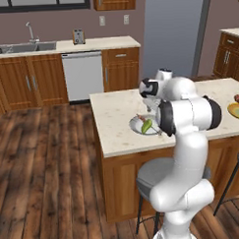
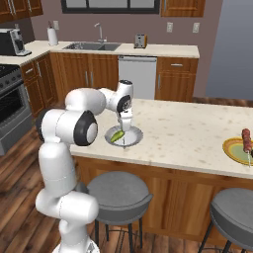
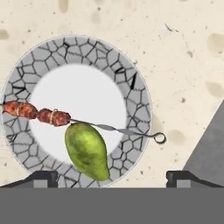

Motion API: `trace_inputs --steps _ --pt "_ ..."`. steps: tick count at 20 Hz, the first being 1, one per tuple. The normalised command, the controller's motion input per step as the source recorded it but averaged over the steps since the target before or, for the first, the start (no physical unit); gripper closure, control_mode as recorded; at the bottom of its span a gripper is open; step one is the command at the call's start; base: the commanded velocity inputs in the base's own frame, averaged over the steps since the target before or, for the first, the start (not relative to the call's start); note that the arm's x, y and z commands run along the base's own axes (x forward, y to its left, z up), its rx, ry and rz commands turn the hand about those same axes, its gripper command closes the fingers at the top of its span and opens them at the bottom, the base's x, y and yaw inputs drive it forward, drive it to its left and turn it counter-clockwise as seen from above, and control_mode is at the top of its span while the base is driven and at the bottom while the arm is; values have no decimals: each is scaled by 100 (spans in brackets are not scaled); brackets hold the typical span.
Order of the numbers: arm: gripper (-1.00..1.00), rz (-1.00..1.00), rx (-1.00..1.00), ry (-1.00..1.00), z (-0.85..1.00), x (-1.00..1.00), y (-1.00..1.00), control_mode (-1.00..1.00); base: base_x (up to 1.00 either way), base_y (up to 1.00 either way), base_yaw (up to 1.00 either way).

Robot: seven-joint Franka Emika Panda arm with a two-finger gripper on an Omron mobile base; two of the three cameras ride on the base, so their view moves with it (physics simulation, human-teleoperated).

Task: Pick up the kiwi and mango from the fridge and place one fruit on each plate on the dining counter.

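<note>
beige speckled dining counter [image 1: 116,112] carries the pale grey plate [image 1: 137,125] with the mango [image 1: 147,125] on it, under the arm. right base view: the gripper [image 2: 123,129] hangs just above that plate [image 2: 132,139]; the yellow plate [image 2: 232,149] sits well apart. hand view: the mango [image 3: 87,150] lies on the plate [image 3: 131,100] touching the skewer [image 3: 52,116], fingertips [image 3: 41,177] spread wide, holding nothing.

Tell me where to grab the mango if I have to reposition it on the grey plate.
Grip the mango across its broad middle, coming straight down from above. It lies flat on the grey plate, narrowing to a point at one end, so the middle gives the steadiest hold. Keep the tool off the skewer that touches its blunt end.
</note>
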Motion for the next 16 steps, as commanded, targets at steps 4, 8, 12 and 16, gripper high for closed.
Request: trace_inputs --steps 4,8,12,16 --pt "-100 0 0 -20 48 -54 -1 -100 0 0 0" --pt "-100 3 0 -21 44 -65 0 -100 0 0 0" --pt "-100 9 0 -19 40 -68 -1 -100 0 0 0" --pt "-100 23 0 -13 32 -64 0 -100 0 0 0"
